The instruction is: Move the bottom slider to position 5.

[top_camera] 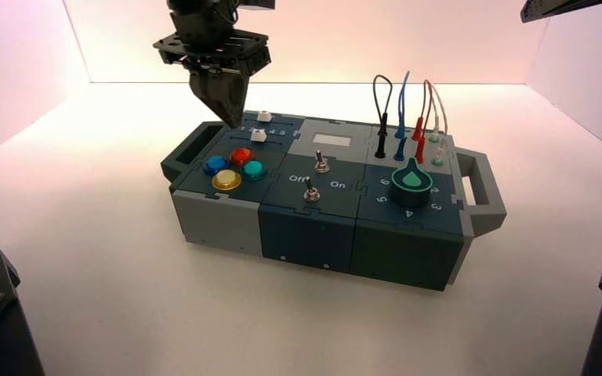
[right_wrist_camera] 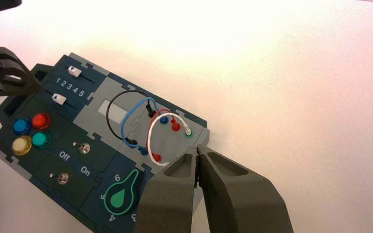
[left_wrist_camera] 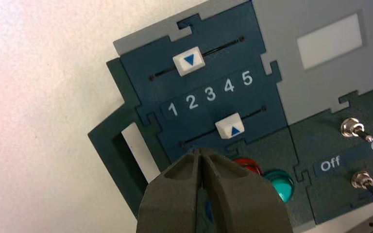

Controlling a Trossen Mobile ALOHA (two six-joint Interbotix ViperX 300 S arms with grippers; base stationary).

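The bottom slider point(left_wrist_camera: 229, 128) is a small white knob with a blue triangle. It sits in its dark slot point(left_wrist_camera: 199, 138) below the printed row, about between the 3 and the 4. The numeral 5 point(left_wrist_camera: 246, 77) ends that row. The slider also shows in the high view point(top_camera: 258, 135) and the right wrist view point(right_wrist_camera: 58, 99). My left gripper point(left_wrist_camera: 201, 151) is shut and empty, tips just short of the slot's low-number end, to the knob's left point(top_camera: 228, 121). My right gripper point(right_wrist_camera: 197, 148) is shut and empty, held high off the box's wire end.
The twin white knob point(left_wrist_camera: 188, 61) sits in the upper slot near the 2. Red point(top_camera: 241, 156), blue, yellow and teal buttons lie in front of the sliders. Two toggle switches point(top_camera: 321, 164), a green dial point(top_camera: 412, 182) and looped wires point(top_camera: 407, 117) fill the rest of the box.
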